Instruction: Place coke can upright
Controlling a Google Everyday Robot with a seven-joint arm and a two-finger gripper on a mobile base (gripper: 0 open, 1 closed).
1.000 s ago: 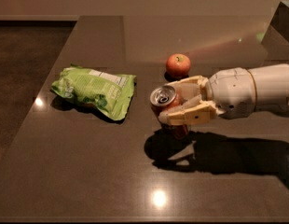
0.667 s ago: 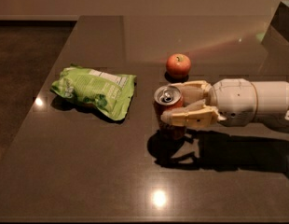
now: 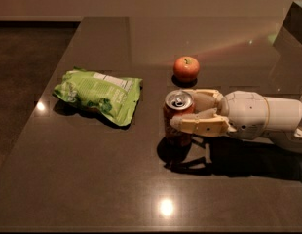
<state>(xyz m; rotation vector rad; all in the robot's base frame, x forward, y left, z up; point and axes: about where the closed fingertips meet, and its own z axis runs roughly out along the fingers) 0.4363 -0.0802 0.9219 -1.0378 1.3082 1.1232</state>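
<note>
Well to the left of the end effector (image 3: 186, 108), a green chip bag (image 3: 98, 95) lies flat on the worktop (image 3: 92, 179), in the same place as a second ago. The coke can (image 3: 178, 118) sits between the end effector's fingers, which are opening around its upper body, one across the front and one behind. A second ago the can was carried higher and tipped, its silver top turned toward the camera. Now it stands upright with the top level and its base down at its own shadow. I judge the placing is nearly done and only the rest of the release is left. Just beyond the end effector is a red apple (image 3: 186, 68), apart from the can and unmoved.

The can's base is lost in dark shadow, so I cannot tell whether it bears fully on the worktop. The front finger covers part of the label, the rear finger is partly hidden by the can, and the arm is cut off at the right edge.
</note>
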